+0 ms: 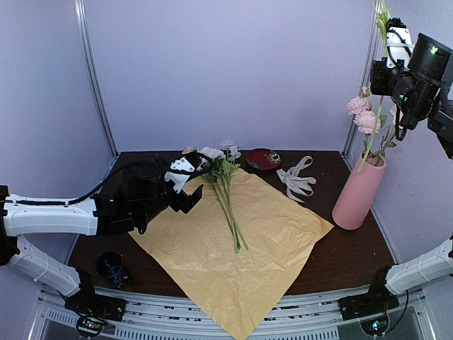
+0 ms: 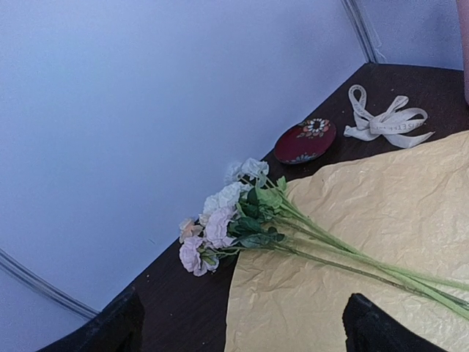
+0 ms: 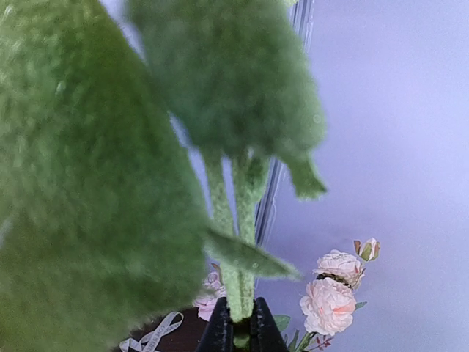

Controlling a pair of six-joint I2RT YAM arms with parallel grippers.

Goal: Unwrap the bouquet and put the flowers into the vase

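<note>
Nearest, at the lower left of the overhead view, sits a small dark blue cup point(image 1: 111, 268). Beyond it, a sheet of yellow-tan crinkly paper point(image 1: 212, 262) lies spread flat across the middle of the frame. On it rest several flowers point(image 1: 230, 205) with long green stems. Their white and pale pink heads point to the far edge of the paper.

Just left of those stems hovers the left gripper point(image 1: 190, 185), jaws wide apart and holding nothing. Farther back, the loose cream ribbon point(image 1: 296, 177) and a dark red round dish point(image 1: 263, 159) lie on the dark table point(image 1: 340, 255).

At the right of the frame stands the tall pink vase point(image 1: 357, 195), with pink blooms point(image 1: 362, 117) rising from it. High in the upper right, the right gripper point(image 3: 242, 331) is clamped on a leafy green stem point(image 3: 238, 286). That stem runs down toward the vase mouth; I cannot tell whether its foot is inside.

The step in hand looks like seating this stem:
- Keep it upright over the mouth and lower it straight.
- Let go only once the foot is well inside.
- Avoid pushing sideways on the stem, since a tall, narrow vase could tip and the blooms could be dragged out.
- For the next pick, the left gripper should close on the stems mid-length, not on the heads.
</note>
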